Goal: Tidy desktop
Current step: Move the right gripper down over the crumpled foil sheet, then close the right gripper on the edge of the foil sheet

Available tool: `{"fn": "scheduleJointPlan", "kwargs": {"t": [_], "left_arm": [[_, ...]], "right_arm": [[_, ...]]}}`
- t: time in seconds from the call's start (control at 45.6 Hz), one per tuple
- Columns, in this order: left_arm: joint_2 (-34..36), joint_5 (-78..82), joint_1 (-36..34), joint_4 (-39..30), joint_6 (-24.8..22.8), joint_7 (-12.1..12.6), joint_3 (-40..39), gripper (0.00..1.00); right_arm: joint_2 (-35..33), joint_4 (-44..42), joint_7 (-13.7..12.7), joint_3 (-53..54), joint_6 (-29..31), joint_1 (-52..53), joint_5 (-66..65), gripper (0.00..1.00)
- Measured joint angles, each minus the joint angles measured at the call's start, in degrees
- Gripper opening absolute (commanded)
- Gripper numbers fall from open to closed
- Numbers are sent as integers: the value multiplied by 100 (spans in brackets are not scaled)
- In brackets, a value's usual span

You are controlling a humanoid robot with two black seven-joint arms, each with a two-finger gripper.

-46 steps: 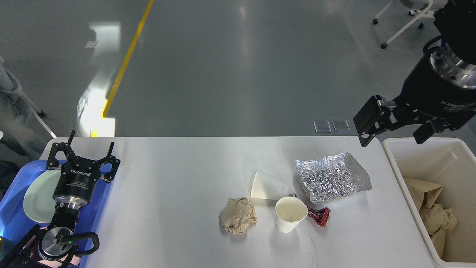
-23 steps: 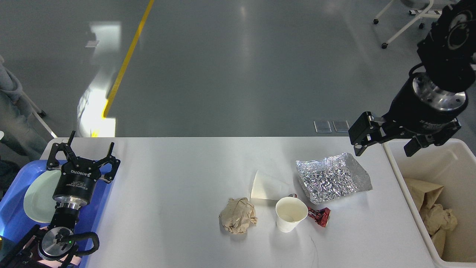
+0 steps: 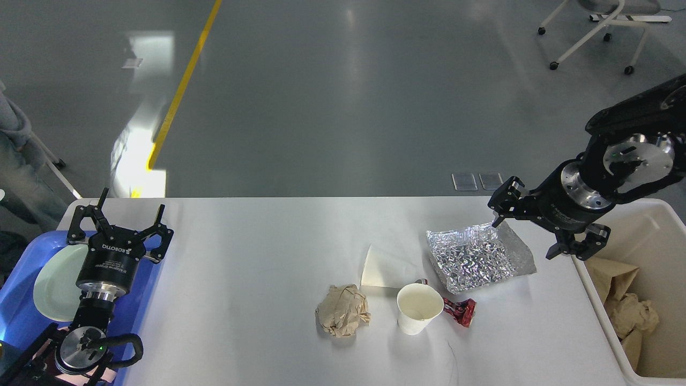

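Step in hand, as I judged it: reach for the next piece of litter. My right gripper point(image 3: 528, 233) hung fingers wide apart, holding nothing, over the far right corner of the foil sheet point(image 3: 478, 257) on the desktop point(image 3: 241, 279). Next move needs a descent onto the foil's raised edge, then a lift toward the bin point(image 3: 576, 268) just beside. Paper cup point(image 3: 419, 307), red wrapper point(image 3: 461, 311), white paper point(image 3: 386, 268) and crumpled wad point(image 3: 343, 310) lay close by. My left gripper point(image 3: 119, 222) idled spread and empty above the blue tray point(image 3: 21, 316).

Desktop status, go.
Both end effectors open, empty: left over blue tray, right beside foil sheet. Desktop uncleared: foil, paper wad, cup. Nothing blocking.
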Motion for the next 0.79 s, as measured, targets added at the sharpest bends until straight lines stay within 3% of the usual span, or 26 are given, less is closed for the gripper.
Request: {"fn": "scheduleJointPlan", "kwargs": {"t": [0.219, 0.614, 0.79], "left_arm": [[0, 0, 1, 0, 0, 0, 0, 97], [0, -1, 1, 0, 0, 0, 0, 97], [0, 0, 1, 0, 2, 0, 0, 97]], "right_arm": [[43, -478, 15, 93, -992, -1157, 1426, 97], [92, -1999, 38, 1125, -1371, -3067, 1769, 99], [527, -2846, 33, 1317, -1406, -3834, 1758, 99]]}}
